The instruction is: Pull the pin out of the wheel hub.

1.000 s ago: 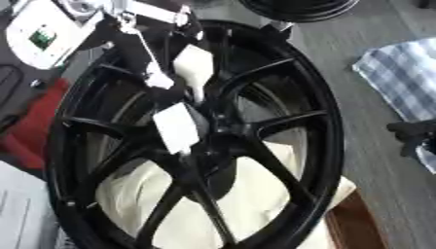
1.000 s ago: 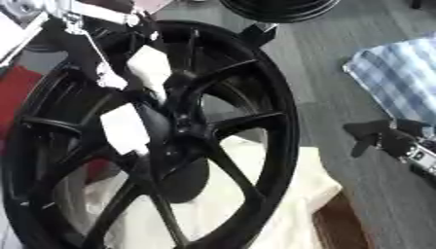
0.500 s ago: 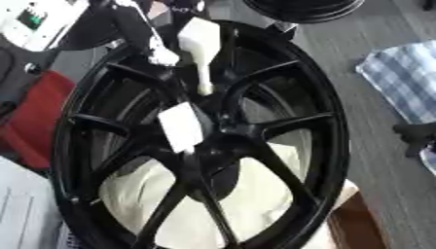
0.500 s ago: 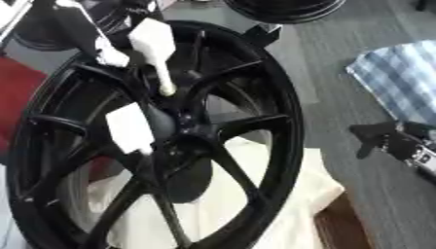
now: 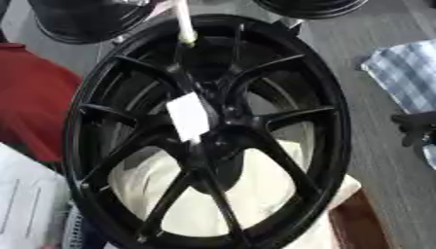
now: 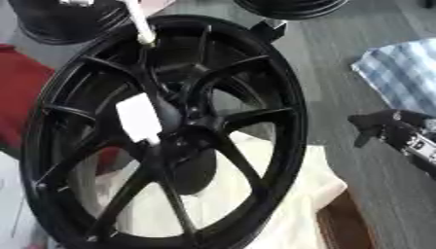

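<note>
A large black spoked wheel (image 5: 323, 121) lies tilted on a white cloth (image 5: 264, 194). A white pin with a block-shaped head stands in a hole at its hub (image 5: 217, 138). A thin white pin (image 5: 183, 22) with a yellowish tip hangs over the wheel's far rim, clear of the hub, running out past the top edge. Only a white scrap of my left hand (image 6: 75, 2) shows at that edge. My black right hand (image 6: 388, 129) rests at the right edge, fingers relaxed, away from the wheel.
Two more black wheels (image 5: 77, 22) (image 5: 311, 6) stand at the back. A red object (image 5: 30, 97) is on the left, a checked cloth (image 5: 405, 73) on the right, papers (image 5: 21, 204) at the lower left. Grey floor lies between wheel and checked cloth.
The white pin has gone up from near the hub to above the far rim. My left hand has drawn back past the top edge. The whole view has also shifted.
</note>
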`<state>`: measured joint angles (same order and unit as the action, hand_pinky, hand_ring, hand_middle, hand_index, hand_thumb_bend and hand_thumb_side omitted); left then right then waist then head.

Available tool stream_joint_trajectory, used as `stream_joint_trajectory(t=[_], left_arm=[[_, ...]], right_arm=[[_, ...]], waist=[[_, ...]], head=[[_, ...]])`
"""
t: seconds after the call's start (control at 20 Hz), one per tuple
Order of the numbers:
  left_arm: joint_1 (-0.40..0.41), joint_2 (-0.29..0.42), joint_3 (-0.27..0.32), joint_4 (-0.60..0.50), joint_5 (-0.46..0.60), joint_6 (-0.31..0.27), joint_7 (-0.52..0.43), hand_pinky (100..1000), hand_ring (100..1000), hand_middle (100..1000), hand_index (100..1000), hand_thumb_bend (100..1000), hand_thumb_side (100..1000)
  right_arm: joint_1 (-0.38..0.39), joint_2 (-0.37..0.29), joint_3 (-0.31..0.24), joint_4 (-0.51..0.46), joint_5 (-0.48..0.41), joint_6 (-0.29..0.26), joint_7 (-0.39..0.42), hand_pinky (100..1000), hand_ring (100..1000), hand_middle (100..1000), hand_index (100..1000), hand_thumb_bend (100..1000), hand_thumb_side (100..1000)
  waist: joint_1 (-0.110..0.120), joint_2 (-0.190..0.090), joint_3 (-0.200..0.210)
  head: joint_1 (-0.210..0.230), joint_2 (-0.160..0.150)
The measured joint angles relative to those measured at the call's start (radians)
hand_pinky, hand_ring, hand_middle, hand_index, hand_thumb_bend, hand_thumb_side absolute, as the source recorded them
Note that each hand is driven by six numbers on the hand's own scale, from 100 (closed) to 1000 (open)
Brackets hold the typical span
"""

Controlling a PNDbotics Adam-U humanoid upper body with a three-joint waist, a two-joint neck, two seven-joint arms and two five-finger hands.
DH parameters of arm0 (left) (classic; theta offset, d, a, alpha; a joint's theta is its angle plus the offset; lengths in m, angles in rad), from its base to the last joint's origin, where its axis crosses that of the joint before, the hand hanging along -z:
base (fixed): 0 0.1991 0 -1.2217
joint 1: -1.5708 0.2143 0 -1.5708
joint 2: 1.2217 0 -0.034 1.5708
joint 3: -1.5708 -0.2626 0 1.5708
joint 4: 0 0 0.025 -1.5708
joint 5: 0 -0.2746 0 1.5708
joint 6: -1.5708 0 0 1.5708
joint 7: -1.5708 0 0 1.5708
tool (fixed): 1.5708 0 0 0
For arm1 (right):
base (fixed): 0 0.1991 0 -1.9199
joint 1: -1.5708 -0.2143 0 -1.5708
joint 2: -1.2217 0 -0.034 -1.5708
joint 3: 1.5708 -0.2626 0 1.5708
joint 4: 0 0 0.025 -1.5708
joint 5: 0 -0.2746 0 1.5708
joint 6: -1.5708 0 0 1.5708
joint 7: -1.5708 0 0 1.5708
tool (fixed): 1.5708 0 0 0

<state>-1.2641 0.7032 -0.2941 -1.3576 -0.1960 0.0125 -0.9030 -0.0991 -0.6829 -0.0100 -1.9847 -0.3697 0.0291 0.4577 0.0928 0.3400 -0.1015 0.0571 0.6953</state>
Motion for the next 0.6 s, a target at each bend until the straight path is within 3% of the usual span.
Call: stream_joint_trajectory(t=[0.2,0.4,0.6], left_arm=[[0.058,0.063,0.071,0.059,-0.036,0.040,0.040,663,466,383,306,100,251],[0.154,0.159,0.167,0.086,-0.061,0.079,0.095,664,464,380,317,100,253],[0.254,0.254,0.268,0.110,-0.074,0.091,0.157,664,469,386,336,100,254]], right_arm=[[0.058,-0.001,-0.022,0.000,-0.002,-0.009,-0.020,1000,974,589,789,100,729],[0.083,-0.009,-0.046,0.000,-0.008,-0.027,-0.042,1000,974,589,789,100,714],[0.082,-0.009,-0.056,0.000,-0.017,-0.039,-0.053,1000,974,589,790,100,706]], waist=[[-0.014,-0.057,0.093],[-0.028,-0.062,0.172],[-0.047,-0.070,0.192]], head=[[-0.043,0.056],[-0.087,0.069],[-0.116,0.069]])
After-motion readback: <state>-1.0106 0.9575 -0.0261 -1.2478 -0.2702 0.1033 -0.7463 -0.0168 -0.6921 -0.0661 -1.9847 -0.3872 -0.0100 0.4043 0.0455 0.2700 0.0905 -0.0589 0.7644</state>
